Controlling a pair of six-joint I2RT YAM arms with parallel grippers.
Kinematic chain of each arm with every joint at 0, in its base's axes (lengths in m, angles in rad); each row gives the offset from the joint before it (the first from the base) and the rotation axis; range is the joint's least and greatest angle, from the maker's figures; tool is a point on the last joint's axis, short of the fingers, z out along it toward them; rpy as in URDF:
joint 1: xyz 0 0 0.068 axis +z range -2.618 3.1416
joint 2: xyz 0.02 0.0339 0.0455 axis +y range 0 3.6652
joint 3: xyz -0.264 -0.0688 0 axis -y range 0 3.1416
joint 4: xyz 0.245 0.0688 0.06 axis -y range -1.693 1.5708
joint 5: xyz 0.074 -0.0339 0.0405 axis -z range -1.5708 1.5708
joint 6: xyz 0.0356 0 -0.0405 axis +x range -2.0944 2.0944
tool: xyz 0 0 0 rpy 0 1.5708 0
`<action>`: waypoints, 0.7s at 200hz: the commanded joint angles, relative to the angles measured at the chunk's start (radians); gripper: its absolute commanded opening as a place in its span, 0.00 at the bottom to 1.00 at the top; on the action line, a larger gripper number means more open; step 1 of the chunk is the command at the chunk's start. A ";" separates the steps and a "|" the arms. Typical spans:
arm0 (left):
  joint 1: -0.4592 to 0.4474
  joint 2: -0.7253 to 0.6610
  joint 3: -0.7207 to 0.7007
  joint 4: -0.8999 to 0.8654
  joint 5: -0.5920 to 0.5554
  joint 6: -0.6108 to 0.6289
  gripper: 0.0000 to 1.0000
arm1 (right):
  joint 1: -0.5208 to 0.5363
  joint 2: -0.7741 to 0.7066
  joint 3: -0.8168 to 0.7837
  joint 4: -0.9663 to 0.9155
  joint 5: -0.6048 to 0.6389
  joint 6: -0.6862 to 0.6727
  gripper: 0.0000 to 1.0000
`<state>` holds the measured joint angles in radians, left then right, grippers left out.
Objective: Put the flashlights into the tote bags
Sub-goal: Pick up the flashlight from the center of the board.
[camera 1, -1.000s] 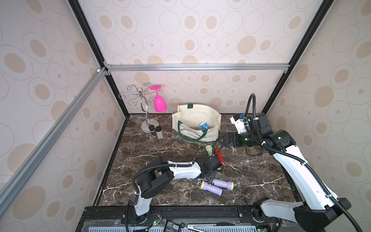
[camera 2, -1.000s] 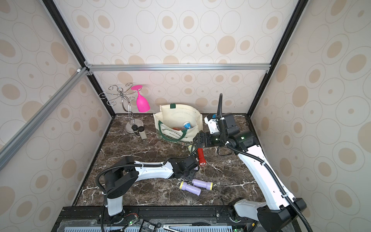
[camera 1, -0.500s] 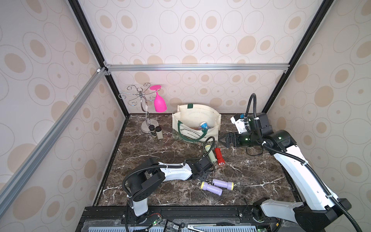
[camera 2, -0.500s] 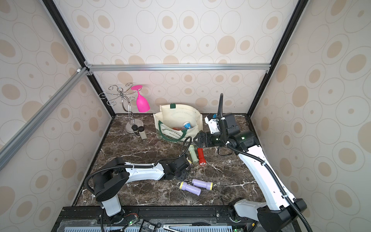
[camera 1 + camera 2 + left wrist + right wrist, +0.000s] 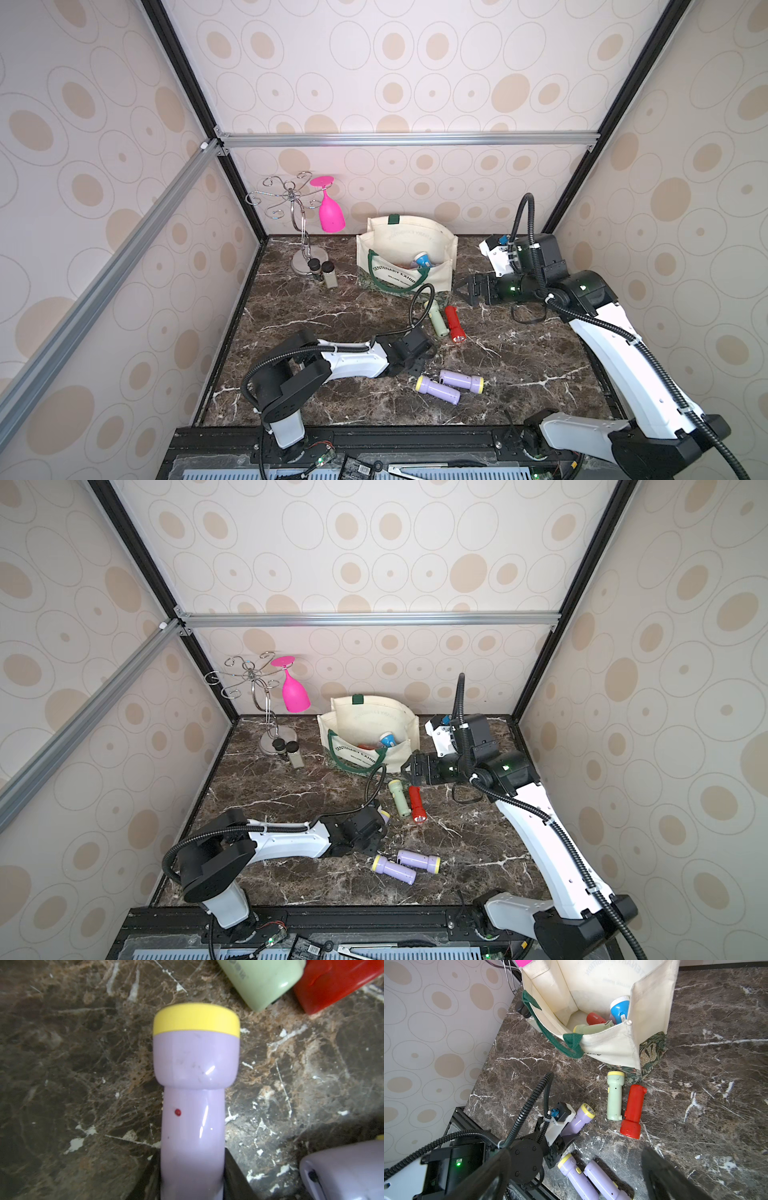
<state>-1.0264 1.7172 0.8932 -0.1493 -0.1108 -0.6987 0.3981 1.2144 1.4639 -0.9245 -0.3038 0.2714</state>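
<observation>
Pinches lilac yellow-ringed plastic flashlight (image 5: 196, 1053) by its slick tail with left gripper (image 5: 191, 1176), holds right gripper (image 5: 465, 290) spread, risks slippage.

Lilac flashlight (image 5: 195, 1076) with yellow ring; pale green flashlight (image 5: 614, 1097); red flashlight (image 5: 633, 1111); cream, green-handled tote bag (image 5: 612, 1047); brown marbled table (image 5: 716, 1084).

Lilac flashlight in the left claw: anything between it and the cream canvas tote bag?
Yes: a pale green plastic flashlight and a red plastic flashlight lie on the marble tabletop between the lilac flashlight and the cream tote bag.
</observation>
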 commanded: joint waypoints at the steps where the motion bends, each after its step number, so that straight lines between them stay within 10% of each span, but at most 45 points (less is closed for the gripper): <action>1: 0.006 -0.041 -0.011 -0.004 -0.017 -0.031 0.27 | -0.005 -0.011 0.018 -0.017 -0.010 0.002 1.00; 140: -0.007 -0.504 -0.069 0.341 0.133 -0.082 0.12 | -0.017 -0.028 -0.132 0.247 -0.343 0.185 1.00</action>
<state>-1.0286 1.2331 0.7586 0.1135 -0.0429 -0.7918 0.3904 1.1854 1.3746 -0.7933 -0.5552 0.3809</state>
